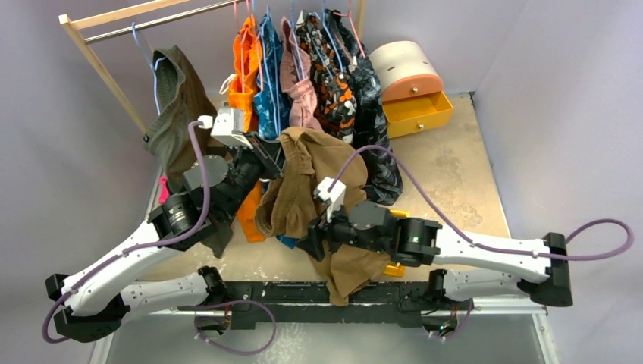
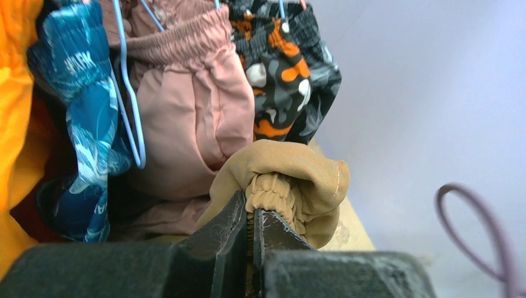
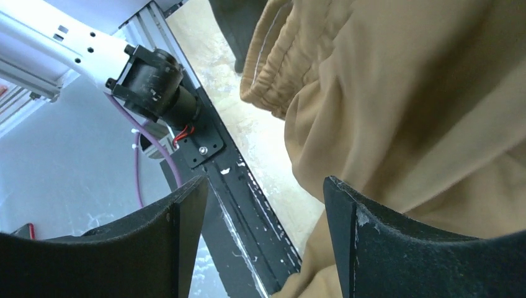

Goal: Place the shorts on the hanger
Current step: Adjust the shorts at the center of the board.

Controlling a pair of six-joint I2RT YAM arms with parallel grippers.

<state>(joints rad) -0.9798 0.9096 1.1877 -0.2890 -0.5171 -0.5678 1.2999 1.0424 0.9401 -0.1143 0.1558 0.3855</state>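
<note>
Our left gripper [image 2: 253, 218] is clenched on the gathered waistband [image 2: 271, 191] of the large tan-brown cloth shorts [image 1: 299, 189], hanging over mid-counter [image 1: 455, 174]. The right gripper [image 3: 263, 186] is released. One pinch only, so we could lose them!

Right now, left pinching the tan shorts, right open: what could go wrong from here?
1. The left gripper pinches only a small fold of the shorts' waistband while the right gripper is open, holding nothing: the cloth may slip out.
2. The shorts hang against the right gripper and its purple cable; moving that arm may drag or snag them.
3. The pinched fold sits close to the hanging pink shorts; a swing could catch them.
</note>
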